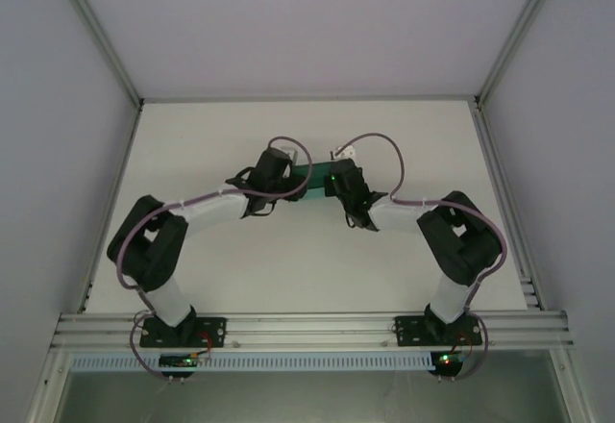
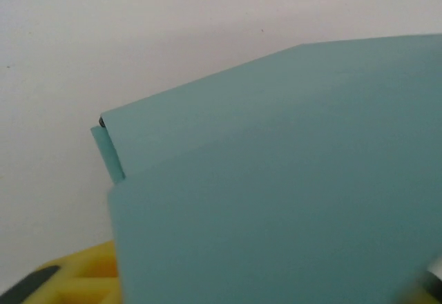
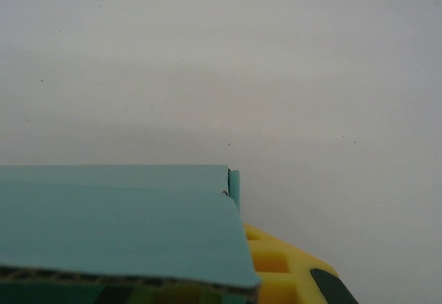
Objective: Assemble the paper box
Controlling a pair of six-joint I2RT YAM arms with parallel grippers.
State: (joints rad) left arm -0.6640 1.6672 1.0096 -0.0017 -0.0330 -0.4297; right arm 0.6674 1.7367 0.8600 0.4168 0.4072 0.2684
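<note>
The teal-green paper box point(image 1: 312, 179) sits at the middle of the white table point(image 1: 211, 269), between my two grippers. My left gripper point(image 1: 288, 181) is against its left end. In the left wrist view the box's panels point(image 2: 290, 179) cover the jaws, and a yellow finger point(image 2: 76, 285) shows at the lower left, so I cannot read their gap. My right gripper point(image 1: 338, 186) is at the right end. In the right wrist view a folded panel point(image 3: 117, 221) lies right beside a yellow finger point(image 3: 283, 273), and the gripper is shut on the box's wall.
Grey enclosure walls stand on three sides, with aluminium rails point(image 1: 307, 329) along the near edge by the arm bases. Purple cables point(image 1: 375, 139) loop above both wrists. Bare table lies behind the box point(image 3: 276, 76).
</note>
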